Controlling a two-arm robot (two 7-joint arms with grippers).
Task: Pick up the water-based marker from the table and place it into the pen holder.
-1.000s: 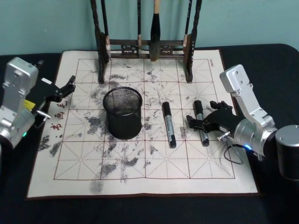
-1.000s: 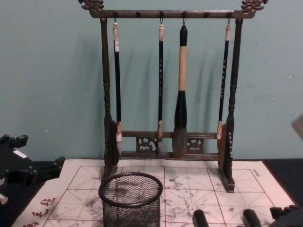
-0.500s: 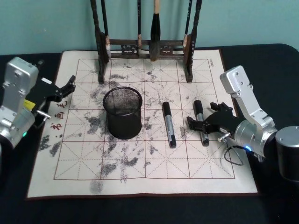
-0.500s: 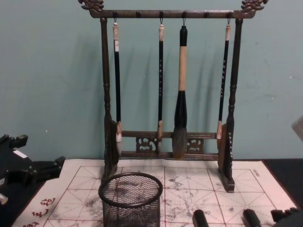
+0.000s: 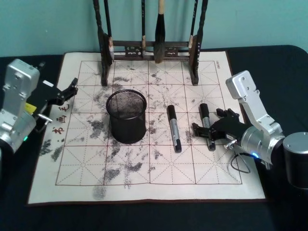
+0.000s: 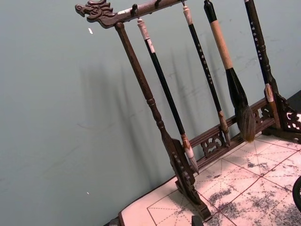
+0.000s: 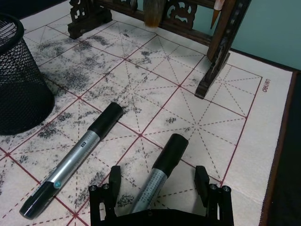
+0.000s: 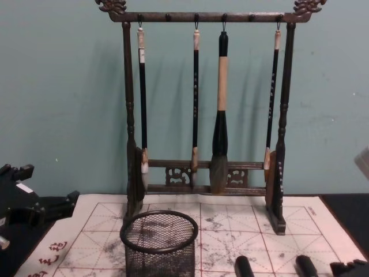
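Straddling the black-capped, silver-barrelled water-based marker [image 5: 204, 112], the right gripper [image 5: 210, 121] sits low over the right-centre of the head view. Its 2 black fingers [image 5: 197, 128] are released and spread, 1 on each side of the barrel. The marker lies flat on the white calligraphy mat [image 5: 144, 168] with its red grid and grey ink stains, cap toward the top of the frame. In the right wrist view it [image 7: 165, 160] runs up from the bottom centre between the spread fingertips [image 7: 113, 178] (a strip of mat shows on either side of the barrel).

A second black-and-silver marker [image 5: 173, 128] lies just left of the first, roughly parallel and apart from it. Farther left, the black wire-mesh cylindrical pen holder [image 5: 127, 129] stands upright on the mat, left of centre. In the chest view its rim [image 8: 159, 216] sits at the bottom centre.

Behind these, at the top centre of the head view, stands the tall dark wooden brush rack [image 5: 103, 62]. The chest view shows 4 brushes hanging from its top bar.

The left gripper [image 5: 70, 91] is parked at the left edge of the head view, over the mat's left border, with its jaws apart and nothing between them. The dark tabletop [image 5: 279, 67] frames the mat at the left, right and front.
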